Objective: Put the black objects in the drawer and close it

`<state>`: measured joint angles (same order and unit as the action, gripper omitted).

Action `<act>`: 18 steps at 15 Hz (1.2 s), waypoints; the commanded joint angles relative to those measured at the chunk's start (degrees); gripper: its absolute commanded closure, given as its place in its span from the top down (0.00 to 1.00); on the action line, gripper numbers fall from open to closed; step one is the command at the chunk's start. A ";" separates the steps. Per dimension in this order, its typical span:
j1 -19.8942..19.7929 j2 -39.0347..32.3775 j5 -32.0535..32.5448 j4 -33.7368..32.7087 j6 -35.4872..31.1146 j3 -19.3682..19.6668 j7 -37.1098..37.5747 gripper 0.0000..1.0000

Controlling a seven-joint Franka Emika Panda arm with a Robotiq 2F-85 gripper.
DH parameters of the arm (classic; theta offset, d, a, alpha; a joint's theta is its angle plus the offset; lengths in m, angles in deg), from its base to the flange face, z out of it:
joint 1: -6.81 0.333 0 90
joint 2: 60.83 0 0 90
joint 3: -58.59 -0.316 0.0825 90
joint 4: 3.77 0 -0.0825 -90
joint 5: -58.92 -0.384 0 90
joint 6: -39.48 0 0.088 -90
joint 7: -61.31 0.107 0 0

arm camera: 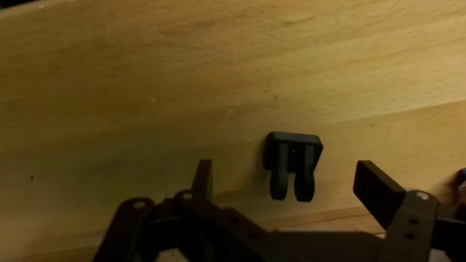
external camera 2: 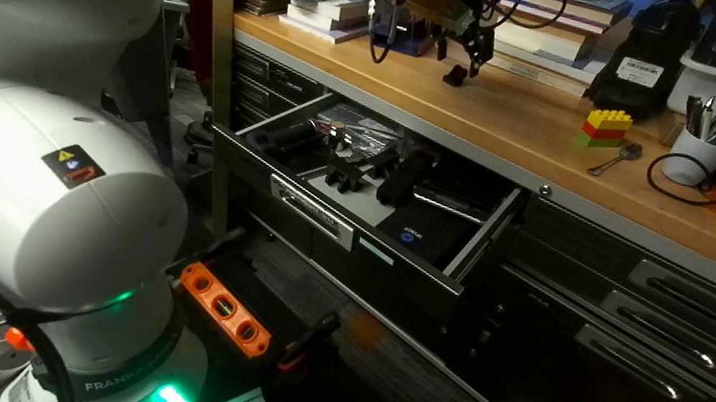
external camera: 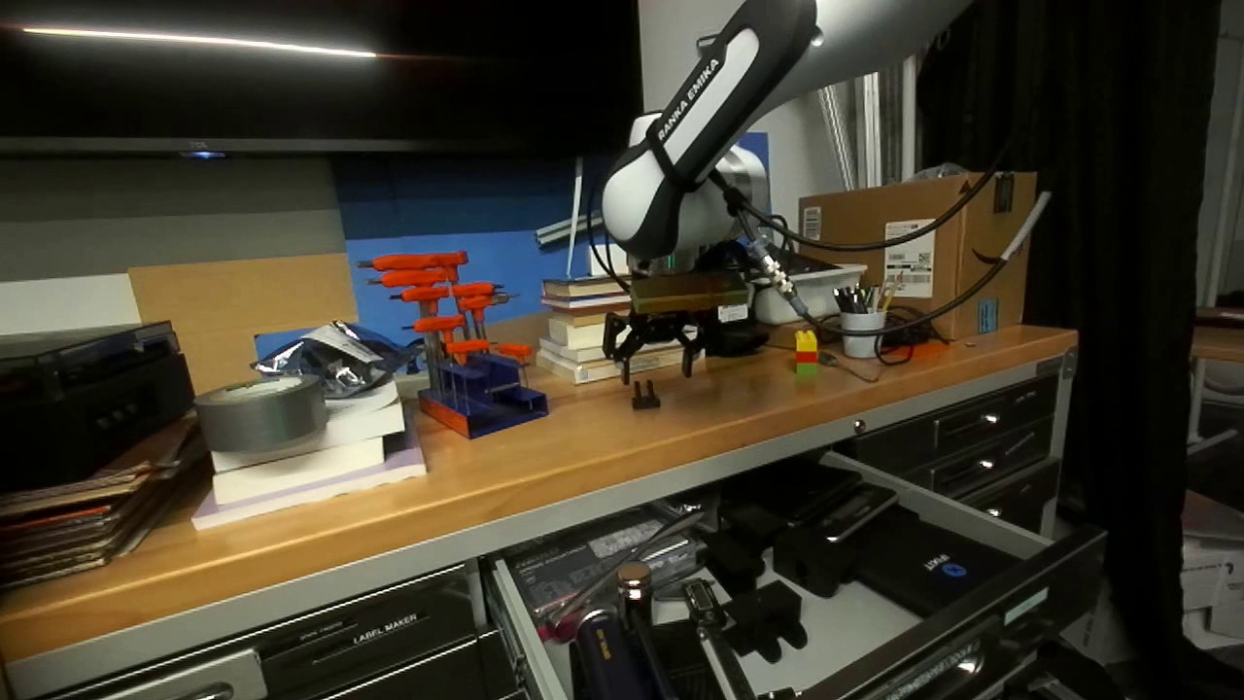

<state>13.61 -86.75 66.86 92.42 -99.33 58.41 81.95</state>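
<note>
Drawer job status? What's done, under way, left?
Looks done: the drawer is open, black blocks inside. Under way: the hand, open, hangs above a small black piece on the bench, not yet gripping it. Left: grasp it, drop it in, close the drawer.

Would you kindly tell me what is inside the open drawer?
The drawer holds several blocky black pieces, a flat lettered black case and a shiny package, among other items. Some of its pale bottom shows; anything beneath these things is covered.

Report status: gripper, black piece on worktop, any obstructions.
Gripper open, above black piece. Piece on worktop, ungripped. Drawer open; nothing seen blocking the grasp.
</note>
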 commanded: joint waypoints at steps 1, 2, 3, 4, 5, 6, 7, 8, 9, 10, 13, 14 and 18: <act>1.23 -3.78 -0.28 -6.52 1.56 1.97 1.84 1.00; 1.32 -4.43 -0.42 -7.29 2.02 2.18 2.14 1.00; 1.26 -5.02 -0.77 -7.99 2.33 2.17 2.04 1.00; 1.21 -5.57 -1.14 -8.61 2.67 2.11 1.97 1.00; 1.18 -6.07 -1.48 -9.21 3.06 2.03 1.94 1.00; 1.09 -6.61 -1.87 -9.91 3.59 1.86 1.76 1.00; 1.17 -7.02 -1.97 -10.43 3.89 1.92 1.89 1.00; 1.25 -7.44 -2.04 -10.93 4.14 1.95 1.96 1.00; 1.32 -7.81 -2.06 -11.42 4.60 1.99 2.09 1.00; 1.38 -8.18 -2.12 -11.92 4.89 2.01 2.22 1.00; 1.63 -8.97 -1.85 -13.00 5.53 2.19 2.48 0.74; 1.66 -9.14 -1.86 -13.24 5.67 2.19 2.50 0.68; 1.77 -9.65 -1.85 -14.14 6.52 2.21 2.65 0.35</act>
<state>14.33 -95.16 65.92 81.40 -94.74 59.58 83.90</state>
